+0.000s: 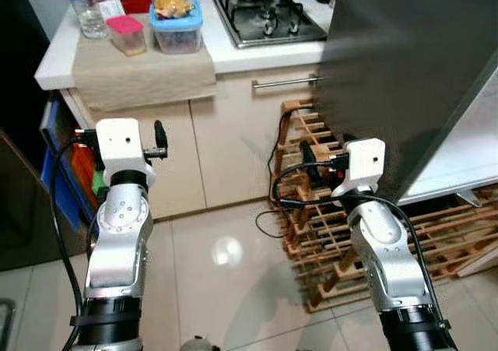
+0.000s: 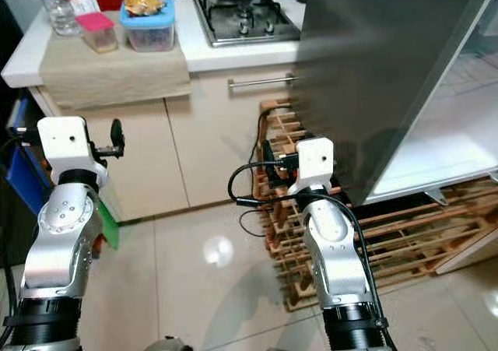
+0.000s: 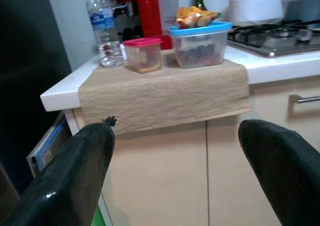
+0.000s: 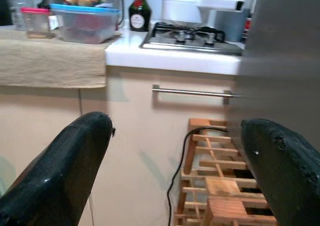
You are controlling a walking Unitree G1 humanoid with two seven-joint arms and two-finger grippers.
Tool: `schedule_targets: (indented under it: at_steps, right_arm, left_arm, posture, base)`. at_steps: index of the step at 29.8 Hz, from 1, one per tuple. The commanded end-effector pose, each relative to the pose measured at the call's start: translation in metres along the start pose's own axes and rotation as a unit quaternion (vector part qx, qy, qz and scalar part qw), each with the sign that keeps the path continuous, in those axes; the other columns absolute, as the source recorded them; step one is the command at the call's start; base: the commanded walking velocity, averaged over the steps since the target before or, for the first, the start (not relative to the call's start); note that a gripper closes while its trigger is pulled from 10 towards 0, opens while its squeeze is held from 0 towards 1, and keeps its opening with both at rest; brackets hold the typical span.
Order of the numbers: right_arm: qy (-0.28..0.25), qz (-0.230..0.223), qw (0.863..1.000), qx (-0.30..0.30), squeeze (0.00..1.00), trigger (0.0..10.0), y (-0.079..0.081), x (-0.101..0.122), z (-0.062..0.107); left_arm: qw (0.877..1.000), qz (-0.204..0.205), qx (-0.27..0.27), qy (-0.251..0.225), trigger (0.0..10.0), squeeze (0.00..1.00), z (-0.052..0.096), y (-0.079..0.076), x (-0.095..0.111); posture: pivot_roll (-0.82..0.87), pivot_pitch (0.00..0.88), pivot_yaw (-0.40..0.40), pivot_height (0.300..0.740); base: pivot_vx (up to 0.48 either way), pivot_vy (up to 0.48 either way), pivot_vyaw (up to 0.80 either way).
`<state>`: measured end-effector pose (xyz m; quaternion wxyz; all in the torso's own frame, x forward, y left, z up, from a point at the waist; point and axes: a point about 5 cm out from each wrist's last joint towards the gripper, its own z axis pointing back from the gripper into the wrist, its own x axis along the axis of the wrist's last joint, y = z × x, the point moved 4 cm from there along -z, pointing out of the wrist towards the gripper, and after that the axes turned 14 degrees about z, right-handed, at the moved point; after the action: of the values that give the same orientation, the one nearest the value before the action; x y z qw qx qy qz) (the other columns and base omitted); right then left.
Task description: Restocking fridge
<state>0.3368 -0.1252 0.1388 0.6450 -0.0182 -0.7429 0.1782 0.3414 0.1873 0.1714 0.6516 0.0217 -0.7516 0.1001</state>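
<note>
On the white counter, a beige cloth (image 1: pixel 144 71) carries a water bottle (image 1: pixel 85 8), a small pink-lidded container (image 1: pixel 127 34) and a larger blue-lidded container (image 1: pixel 177 26) with food on its lid. The fridge's dark grey door (image 1: pixel 405 78) stands open at the right, with a white shelf (image 1: pixel 467 156) showing behind it. My left gripper (image 3: pixel 175 131) is open and empty, held low in front of the cabinet below the cloth. My right gripper (image 4: pixel 175 122) is also open and empty, pointing at the cabinet beside the fridge door.
A wooden wine rack (image 1: pixel 311 234) with a black cable (image 1: pixel 272 211) stands on the floor against the cabinets under the fridge door. A gas stove (image 1: pixel 268 16) sits on the counter above a metal cabinet handle (image 1: pixel 284 82). Glossy tile floor (image 1: pixel 226 250) lies between my arms.
</note>
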Motion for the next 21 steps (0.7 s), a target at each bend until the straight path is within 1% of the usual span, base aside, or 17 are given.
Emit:
schedule_targets:
  at_steps: [1, 2, 3, 4, 7, 10, 12, 13, 15, 16, 17, 18, 19, 20, 21]
  right_arm:
    - [-0.01, -0.01, 1.0, 0.009, 0.15, 10.0, 0.003, 0.004, -0.002]
    - [-0.012, -0.01, 1.0, 0.008, 0.15, 10.0, 0.003, 0.004, -0.003]
    - [-0.012, 0.003, 1.0, 0.008, 0.12, 10.0, 0.004, 0.006, -0.004]
    - [-0.011, 0.006, 1.0, 0.005, 0.06, 10.0, 0.003, 0.006, -0.006]
    - [-0.011, 0.009, 1.0, 0.005, 0.07, 10.0, 0.002, 0.007, -0.008]
    - [-0.01, 0.005, 1.0, -0.008, 0.1, 10.0, -0.003, 0.005, -0.007]
    - [-0.006, 0.006, 1.0, -0.012, 0.1, 10.0, -0.005, 0.004, -0.007]
    - [0.004, 0.009, 0.999, -0.03, 0.06, 10.0, -0.01, 0.001, -0.008]
    - [0.008, 0.012, 0.999, -0.035, 0.06, 10.0, -0.011, 0.0, -0.008]
    - [0.011, 0.016, 0.999, -0.043, 0.0, 10.0, -0.013, -0.001, -0.008]
    - [0.011, 0.016, 0.999, -0.043, 0.0, 10.0, -0.013, -0.001, -0.008]
    - [0.006, 0.023, 0.999, -0.039, 0.0, 10.0, -0.012, 0.001, -0.009]
    - [-0.001, 0.03, 0.999, -0.038, 0.0, 10.0, -0.011, 0.004, -0.009]
    - [-0.001, 0.03, 0.999, -0.038, 0.0, 10.0, -0.011, 0.004, -0.009]
    - [-0.026, 0.036, 0.998, -0.045, 0.0, 10.0, -0.012, 0.016, -0.01]
  left_arm:
    - [1.0, 0.004, -0.007, -0.002, 10.0, 0.0, -0.001, 0.001, 0.001]
    - [1.0, 0.007, -0.008, -0.006, 10.0, 0.0, -0.002, 0.001, 0.003]
    - [1.0, 0.006, -0.007, -0.008, 10.0, 0.0, -0.002, 0.002, 0.004]
    - [1.0, 0.009, -0.004, -0.007, 10.0, 0.0, -0.002, 0.002, 0.004]
    - [1.0, 0.011, -0.002, -0.006, 10.0, 0.0, -0.003, 0.002, 0.004]
    - [1.0, 0.007, -0.004, -0.006, 10.0, 0.0, -0.003, 0.001, 0.003]
    - [1.0, 0.006, -0.005, -0.006, 10.0, 0.0, -0.003, 0.001, 0.003]
    - [1.0, 0.004, -0.008, -0.004, 10.0, 0.0, -0.004, 0.0, 0.002]
    - [1.0, 0.004, -0.009, -0.004, 10.0, 0.0, -0.004, -0.001, 0.002]
    - [1.0, 0.007, -0.01, -0.006, 10.0, 0.0, -0.004, -0.001, 0.003]
    - [1.0, 0.007, -0.01, -0.006, 10.0, 0.0, -0.004, -0.001, 0.003]
    - [0.999, 0.028, -0.019, -0.021, 10.0, 0.0, -0.005, -0.004, 0.009]
    - [0.998, 0.036, -0.029, -0.037, 10.0, 0.0, -0.006, -0.007, 0.015]
    - [0.998, 0.036, -0.029, -0.037, 10.0, 0.0, -0.006, -0.007, 0.015]
    - [0.996, 0.038, -0.045, -0.061, 10.0, 0.0, -0.008, -0.012, 0.025]
  posture:
    - [-0.07, 0.016, -0.006, 0.74]
    - [-0.07, 0.011, -0.006, 0.74]
    - [-0.07, 0.01, -0.006, 0.74]
    - [-0.07, 0.008, -0.005, 0.74]
    - [-0.07, 0.006, -0.004, 0.74]
    - [-0.07, 0.003, -0.003, 0.74]
    - [-0.07, 0.003, -0.003, 0.74]
    - [-0.07, 0.005, -0.002, 0.74]
    - [-0.07, 0.005, -0.002, 0.74]
    - [-0.07, 0.01, -0.004, 0.74]
    - [-0.07, 0.01, -0.004, 0.74]
    - [-0.08, 0.013, -0.004, 0.74]
    - [-0.08, 0.015, -0.005, 0.74]
    - [-0.08, 0.015, -0.005, 0.74]
    - [-0.08, 0.021, -0.008, 0.74]
  base:
    - [0.0, 0.0, 0.45]
    - [0.0, 0.0, 0.44]
    - [0.442, 0.0, 0.0]
    - [0.469, 0.0, 0.0]
    - [0.466, 0.0, 0.0]
    - [0.458, 0.0, 0.75]
    - [0.458, 0.0, 0.73]
    - [0.461, 0.0, 0.68]
    - [0.461, 0.0, 0.68]
    - [0.469, 0.0, 0.0]
    - [0.469, 0.0, 0.0]
    - [0.386, 0.0, 0.0]
    - [0.382, 0.0, 0.0]
    - [0.382, 0.0, 0.0]
    - [0.394, 0.0, 0.0]
